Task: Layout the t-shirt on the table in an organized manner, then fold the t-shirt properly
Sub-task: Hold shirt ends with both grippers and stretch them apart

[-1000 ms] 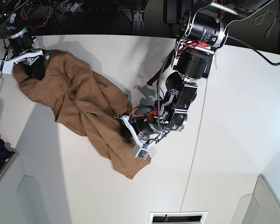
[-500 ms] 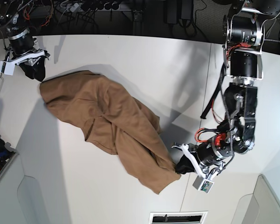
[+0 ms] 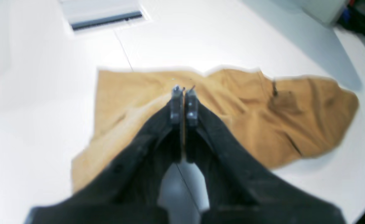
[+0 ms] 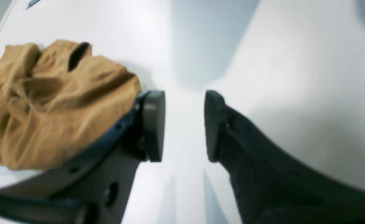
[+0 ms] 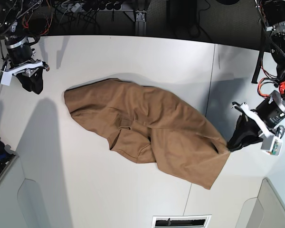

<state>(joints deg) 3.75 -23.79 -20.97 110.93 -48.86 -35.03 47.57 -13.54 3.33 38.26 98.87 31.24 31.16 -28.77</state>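
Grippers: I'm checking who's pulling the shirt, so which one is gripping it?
The left gripper, shut on the t-shirt edge. The right gripper hangs open over bare table.

The left gripper (image 5: 229,144), pinched on the t-shirt (image 5: 147,128), now sits far past the table (image 5: 133,57) seam, having dragged the cloth longer and flatter. The shirt's other end lies clear of the right gripper (image 5: 31,83).
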